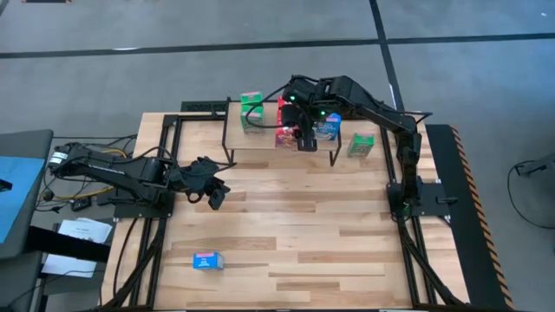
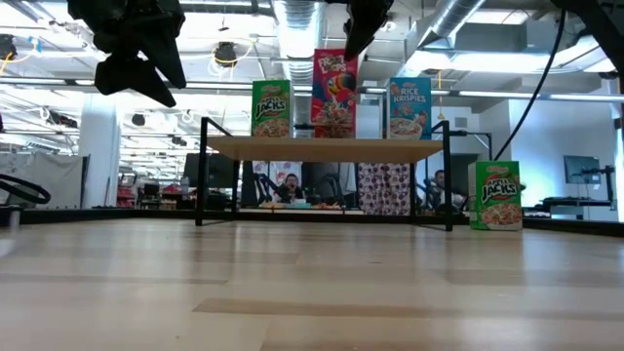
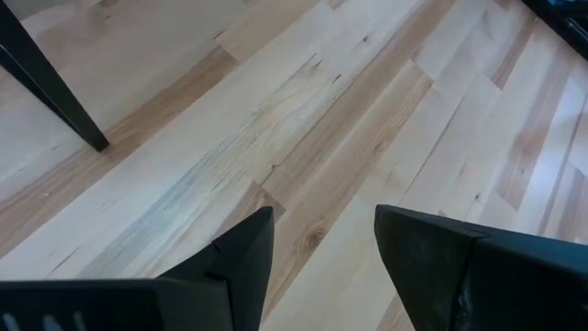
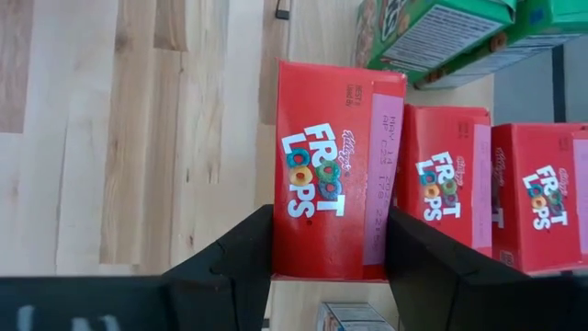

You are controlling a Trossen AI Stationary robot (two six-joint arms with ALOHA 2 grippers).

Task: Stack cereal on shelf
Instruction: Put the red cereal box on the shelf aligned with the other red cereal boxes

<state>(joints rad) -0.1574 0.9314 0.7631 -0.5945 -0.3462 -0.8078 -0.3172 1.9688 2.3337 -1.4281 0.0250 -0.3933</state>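
The table is a large slatted light-wood top. The shelf stands at its far edge on thin black legs.

Right arm: reaches from its base at the table's right side across and over the shelf, wrist bent down. The right gripper is closed on a red cereal box; the fingers press the broad front and back of the box. In the low view this box stands upright on the shelf at mid-row, with the gripper coming down onto its top. The wrist view shows two more red boxes lined up behind it.

Left arm: stretched low from the table's left side toward the centre, forearm near level. The left gripper hangs above bare wood, fingers partly apart, nothing between them.

Other cereal: a green box and a blue box flank the red one on the shelf. One green box stands on the table just right of the shelf. One blue box stands upright near the front left of the table.
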